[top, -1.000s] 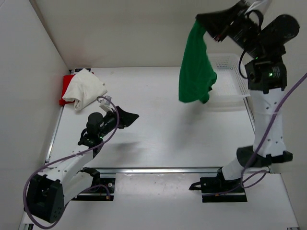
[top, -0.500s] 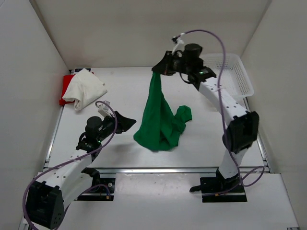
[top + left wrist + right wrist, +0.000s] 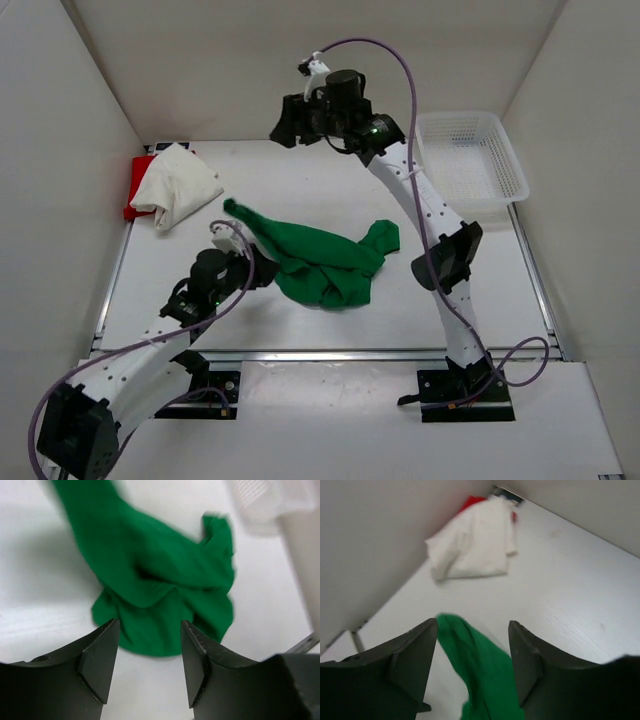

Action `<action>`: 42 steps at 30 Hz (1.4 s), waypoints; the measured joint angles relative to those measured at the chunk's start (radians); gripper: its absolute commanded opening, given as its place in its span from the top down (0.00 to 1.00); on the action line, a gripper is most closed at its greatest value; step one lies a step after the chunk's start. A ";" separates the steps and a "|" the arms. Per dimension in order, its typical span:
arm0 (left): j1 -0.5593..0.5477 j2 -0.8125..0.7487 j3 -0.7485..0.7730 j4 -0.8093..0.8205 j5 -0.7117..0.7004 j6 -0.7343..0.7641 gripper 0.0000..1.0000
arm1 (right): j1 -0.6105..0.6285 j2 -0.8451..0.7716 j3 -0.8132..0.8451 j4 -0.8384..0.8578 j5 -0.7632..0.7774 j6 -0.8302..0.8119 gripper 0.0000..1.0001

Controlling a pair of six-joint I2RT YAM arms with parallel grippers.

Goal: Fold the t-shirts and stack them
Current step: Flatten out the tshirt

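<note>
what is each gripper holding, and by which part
Nothing. The left gripper and right gripper are open and empty; the crumpled green cloth t-shirt is gripped by neither.

basket: white plastic mesh basket point(image 3: 512, 158), upright at the table's far right corner, beside the right wall | table: white tabletop point(image 3: 300, 180) | rail: metal rail point(image 3: 330, 354) along the near edge | walls: plain pale panels point(image 3: 250, 70) on left, back and right

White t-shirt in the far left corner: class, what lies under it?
A red t-shirt lies under the white t-shirt. Only its left edge and a far corner show. The rest, including how it is folded, is covered.
</note>
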 measured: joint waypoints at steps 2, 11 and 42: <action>-0.068 0.064 0.002 -0.025 -0.041 0.015 0.36 | -0.043 -0.051 -0.082 -0.056 0.057 -0.056 0.63; -0.254 0.372 0.119 -0.043 -0.089 0.049 0.29 | -0.301 -0.566 -0.978 0.066 0.233 -0.113 0.92; -0.195 0.611 0.086 0.270 -0.066 -0.107 0.29 | -0.437 -0.805 -2.045 0.865 -0.090 0.281 0.49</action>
